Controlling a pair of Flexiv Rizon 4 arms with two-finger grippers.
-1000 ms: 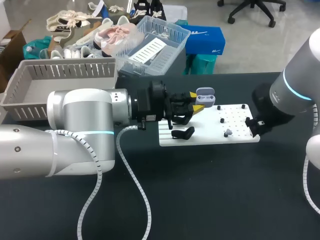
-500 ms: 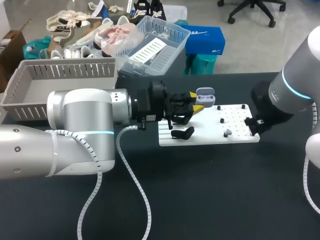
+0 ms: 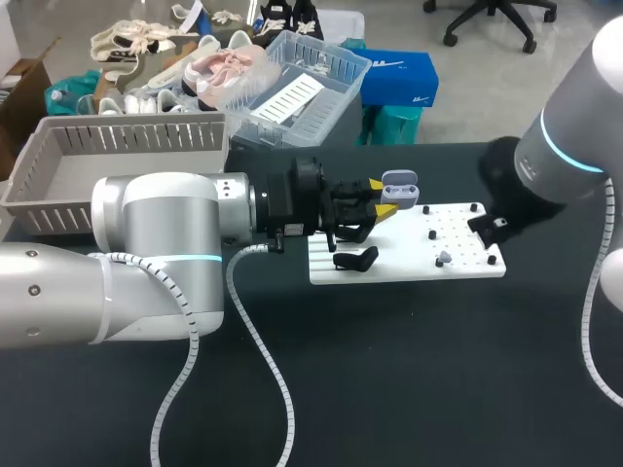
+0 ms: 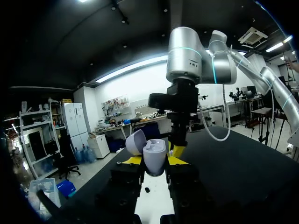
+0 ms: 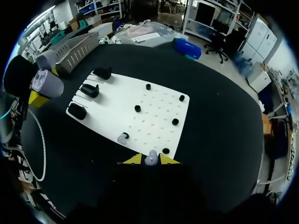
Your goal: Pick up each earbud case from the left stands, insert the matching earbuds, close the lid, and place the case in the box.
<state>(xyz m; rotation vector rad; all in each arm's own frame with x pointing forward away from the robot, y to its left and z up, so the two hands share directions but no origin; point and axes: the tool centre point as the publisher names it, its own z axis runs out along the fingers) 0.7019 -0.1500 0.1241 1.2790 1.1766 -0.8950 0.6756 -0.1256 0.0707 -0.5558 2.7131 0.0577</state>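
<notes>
Your left gripper (image 3: 382, 197) is clamped on the earbud case (image 3: 400, 184). It holds the case upright, lid open, over the left end of the white board (image 3: 409, 270). Further right, a loose earbud (image 3: 444, 258) lies on the board. Your right gripper (image 5: 150, 160) hangs over the board's right end, its fingers pressed together on a second earbud (image 5: 150, 157). I judge that this arm must carry it leftward to the open case.

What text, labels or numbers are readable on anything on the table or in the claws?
None can be read.
Earbud case in the left claw: plain, no print showing.
White board: only holes and pegs, no markings.
Grey box: no label showing.
Earbud in the right claw: too small to tell.
</notes>
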